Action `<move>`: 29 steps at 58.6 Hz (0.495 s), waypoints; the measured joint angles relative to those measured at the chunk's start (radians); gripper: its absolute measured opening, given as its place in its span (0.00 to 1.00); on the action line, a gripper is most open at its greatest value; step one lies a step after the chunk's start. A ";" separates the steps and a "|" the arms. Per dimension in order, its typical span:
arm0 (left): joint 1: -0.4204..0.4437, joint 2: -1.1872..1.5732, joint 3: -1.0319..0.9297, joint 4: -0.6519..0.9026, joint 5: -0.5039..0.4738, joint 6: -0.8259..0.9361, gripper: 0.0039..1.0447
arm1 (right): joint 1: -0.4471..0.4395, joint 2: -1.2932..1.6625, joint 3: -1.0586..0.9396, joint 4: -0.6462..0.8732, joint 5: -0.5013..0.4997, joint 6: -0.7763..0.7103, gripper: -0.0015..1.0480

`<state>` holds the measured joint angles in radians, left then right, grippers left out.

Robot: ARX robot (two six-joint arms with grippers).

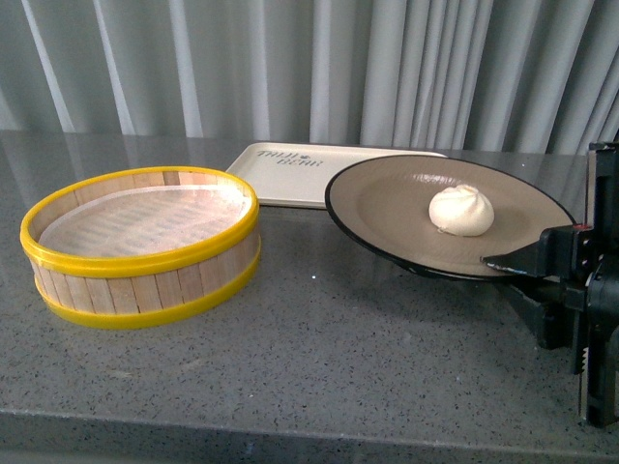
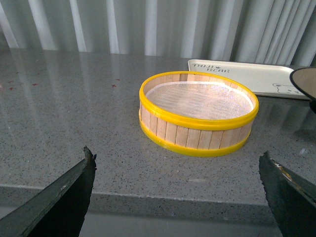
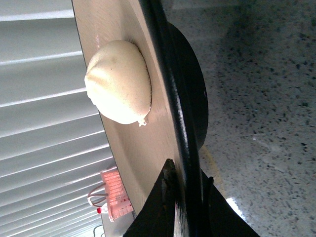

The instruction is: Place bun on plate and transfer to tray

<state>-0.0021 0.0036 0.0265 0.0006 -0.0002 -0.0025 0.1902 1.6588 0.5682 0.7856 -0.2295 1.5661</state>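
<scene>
Right claw (image 1: 505, 263) is clamped on the plate (image 1: 387, 208) rim at its right edge, one finger above and one below. The plate's roughly level and looks lifted off the worktop (image 1: 338, 377). Bun (image 1: 461, 210) sits on it right of centre, pleated top up. Tray (image 1: 285, 174) lies behind, long side running left-right. Left claw (image 2: 177, 197) hangs wide open, facing the wooden basket (image 2: 197, 138).

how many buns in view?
1. The bun sits on the plate, gripped at its rim by the right gripper. None shows in the basket.
</scene>
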 joint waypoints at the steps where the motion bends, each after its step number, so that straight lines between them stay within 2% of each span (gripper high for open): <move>1: 0.000 0.000 0.000 0.000 0.000 0.000 0.94 | -0.002 -0.006 0.000 -0.003 -0.003 -0.001 0.03; 14: 0.000 0.000 0.000 0.000 0.000 0.000 0.94 | -0.092 -0.068 0.149 -0.173 -0.085 -0.031 0.03; 29: 0.000 0.000 0.000 0.000 0.000 0.000 0.94 | -0.166 0.073 0.422 -0.319 -0.100 -0.054 0.03</move>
<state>-0.0021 0.0036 0.0265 0.0006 -0.0002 -0.0025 0.0246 1.7317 0.9905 0.4671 -0.3290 1.5124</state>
